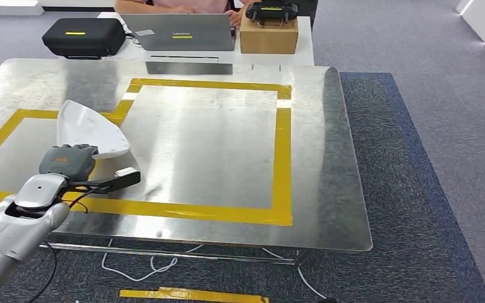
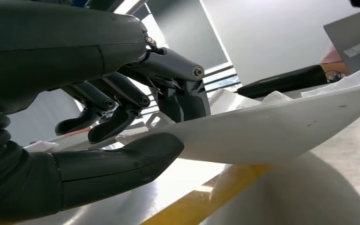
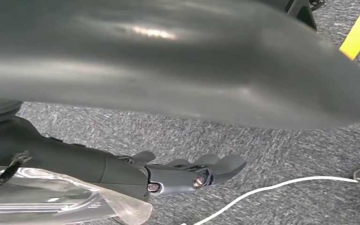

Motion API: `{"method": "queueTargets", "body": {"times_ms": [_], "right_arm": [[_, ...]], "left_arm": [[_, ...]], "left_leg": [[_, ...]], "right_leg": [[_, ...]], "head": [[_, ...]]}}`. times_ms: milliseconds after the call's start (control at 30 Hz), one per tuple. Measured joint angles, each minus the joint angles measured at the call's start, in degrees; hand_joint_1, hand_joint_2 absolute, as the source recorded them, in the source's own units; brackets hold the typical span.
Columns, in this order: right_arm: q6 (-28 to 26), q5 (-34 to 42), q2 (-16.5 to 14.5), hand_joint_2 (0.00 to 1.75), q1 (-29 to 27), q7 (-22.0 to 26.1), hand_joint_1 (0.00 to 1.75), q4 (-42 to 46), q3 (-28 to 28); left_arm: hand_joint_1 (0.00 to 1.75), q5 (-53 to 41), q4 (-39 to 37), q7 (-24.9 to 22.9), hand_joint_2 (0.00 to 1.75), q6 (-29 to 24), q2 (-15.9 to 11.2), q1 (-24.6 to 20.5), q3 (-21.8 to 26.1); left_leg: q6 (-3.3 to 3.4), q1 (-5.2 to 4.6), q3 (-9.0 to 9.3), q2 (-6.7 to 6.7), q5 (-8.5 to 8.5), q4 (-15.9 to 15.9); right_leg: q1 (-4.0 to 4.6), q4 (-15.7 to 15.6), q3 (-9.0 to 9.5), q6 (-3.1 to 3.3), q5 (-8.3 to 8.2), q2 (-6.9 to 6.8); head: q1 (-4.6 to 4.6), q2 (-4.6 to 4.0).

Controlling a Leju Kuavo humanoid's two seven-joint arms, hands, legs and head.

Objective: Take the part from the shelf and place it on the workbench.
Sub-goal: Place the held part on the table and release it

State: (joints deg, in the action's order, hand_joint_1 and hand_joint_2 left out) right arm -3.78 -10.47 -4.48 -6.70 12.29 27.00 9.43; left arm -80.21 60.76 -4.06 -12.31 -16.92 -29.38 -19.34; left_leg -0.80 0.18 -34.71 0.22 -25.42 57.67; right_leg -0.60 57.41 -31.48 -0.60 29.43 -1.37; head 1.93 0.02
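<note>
The white curved part (image 1: pixel 91 129) lies low over the left side of the shiny metal workbench (image 1: pixel 215 145), across a line of yellow tape. My left hand (image 1: pixel 69 161) grips its near end. In the left wrist view the thumb (image 2: pixel 122 161) sits under the part (image 2: pixel 272 131) and the dark fingers (image 2: pixel 187 101) press on top of it; the part's reflection shows on the metal just below. My right hand (image 3: pixel 183 176) hangs over grey carpet with its fingers stretched out and nothing in them.
A yellow tape square (image 1: pixel 282 158) marks the workbench. Behind it stand a black case (image 1: pixel 83 36), a laptop (image 1: pixel 180 31) and a cardboard box (image 1: pixel 268 35) with a black controller on top; a person sits there. White cables (image 1: pixel 145 265) lie on the carpet under the front edge.
</note>
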Motion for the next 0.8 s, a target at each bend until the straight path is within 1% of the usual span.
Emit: {"method": "queueTargets", "body": {"times_ms": [300,800], "right_arm": [[-0.62,1.16,0.0,0.0,-0.27,0.05,0.0,-0.28,0.41],[-1.04,2.51,0.0,0.0,-0.6,-0.6,0.0,-0.27,1.54]], "left_arm": [[1.75,-1.11,-2.27,-0.92,1.75,0.7,0.84,0.17,-0.7],[1.75,-2.49,-3.13,-1.91,1.75,1.68,1.69,0.41,-0.95]], "left_leg": [[0.0,0.0,0.0,0.0,0.0,0.0],[0.0,0.0,0.02,-0.01,0.0,0.0]], "right_leg": [[0.0,0.0,0.01,0.0,0.0,-0.01],[0.0,0.0,0.05,0.0,0.0,-0.02]], "head": [[0.01,0.0],[0.01,0.01]]}}
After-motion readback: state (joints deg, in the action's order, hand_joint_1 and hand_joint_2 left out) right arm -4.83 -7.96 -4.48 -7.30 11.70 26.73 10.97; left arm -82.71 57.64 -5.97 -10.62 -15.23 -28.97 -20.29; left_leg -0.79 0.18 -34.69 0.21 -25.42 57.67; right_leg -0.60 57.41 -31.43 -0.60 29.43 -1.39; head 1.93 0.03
